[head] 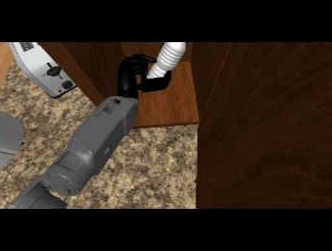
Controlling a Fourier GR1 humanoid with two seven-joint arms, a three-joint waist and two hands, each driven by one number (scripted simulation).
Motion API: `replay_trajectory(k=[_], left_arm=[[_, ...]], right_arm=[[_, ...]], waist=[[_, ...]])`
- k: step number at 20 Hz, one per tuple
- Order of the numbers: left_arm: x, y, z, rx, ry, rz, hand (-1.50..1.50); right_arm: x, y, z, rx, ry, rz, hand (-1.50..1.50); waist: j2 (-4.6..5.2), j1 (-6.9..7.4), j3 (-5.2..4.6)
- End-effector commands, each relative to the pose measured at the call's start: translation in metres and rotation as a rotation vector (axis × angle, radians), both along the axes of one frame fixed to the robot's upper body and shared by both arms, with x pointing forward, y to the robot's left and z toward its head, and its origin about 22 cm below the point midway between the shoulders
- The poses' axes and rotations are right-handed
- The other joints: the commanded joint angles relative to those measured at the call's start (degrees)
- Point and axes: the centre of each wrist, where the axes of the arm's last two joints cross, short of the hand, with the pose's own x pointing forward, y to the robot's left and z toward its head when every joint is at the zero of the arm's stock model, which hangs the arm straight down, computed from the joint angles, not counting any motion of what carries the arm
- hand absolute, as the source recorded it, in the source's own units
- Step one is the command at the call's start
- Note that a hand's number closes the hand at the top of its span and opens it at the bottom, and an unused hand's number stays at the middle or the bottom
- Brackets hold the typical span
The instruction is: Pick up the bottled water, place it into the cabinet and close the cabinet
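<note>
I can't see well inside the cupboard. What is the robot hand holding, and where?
A white ribbed bottle, with the robot hand curled round its lower end.

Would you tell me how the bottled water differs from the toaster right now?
The bottled water is white and ribbed; the toaster is smooth grey with dark knobs. The bottled water is inside the cabinet, gripped by the left hand; the toaster stands untouched on the counter. Both look pale.

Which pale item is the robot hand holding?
The white ribbed bottled water, in the robot hand inside the cabinet; the toaster sits apart on the counter.
</note>
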Motion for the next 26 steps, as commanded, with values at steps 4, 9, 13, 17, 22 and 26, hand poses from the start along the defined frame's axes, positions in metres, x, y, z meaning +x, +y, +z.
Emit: replay_trajectory(k=[4, 9, 13, 17, 22, 26], left_arm=[[0.01, 0.016, 0.007, 0.117, -0.022, 0.051, -1.5], [0.013, 0.007, 0.013, 0.202, -0.091, 0.087, -1.5], [0.014, 0.021, 0.01, 0.237, -0.087, 0.117, -1.5], [0.019, -0.003, 0.029, 0.187, -0.113, 0.013, -1.5], [0.026, 0.007, 0.045, 0.007, -0.225, -0.088, -1.5], [0.021, -0.016, 0.047, -0.088, -0.275, -0.18, -1.5]], right_arm=[[0.001, -0.004, 0.005, 0.07, -0.033, 0.03, -1.5], [0.002, 0.005, 0.004, 0.083, -0.045, 0.033, -1.5], [-0.005, -0.002, 0.008, 0.061, -0.032, 0.06, -1.5], [0.001, 0.0, 0.01, 0.058, -0.031, 0.074, -1.5], [0.0, -0.001, 0.001, 0.066, -0.021, 0.081, -1.5], [0.002, 0.002, 0.004, 0.082, -0.029, 0.066, -1.5]], waist=[[0.45, -1.12, 0.05], [0.64, -1.7, -0.02], [0.57, -2.13, -0.01], [0.83, -1.44, -0.05], [0.61, -1.12, -0.09], [-0.35, 1.13, -0.02]])
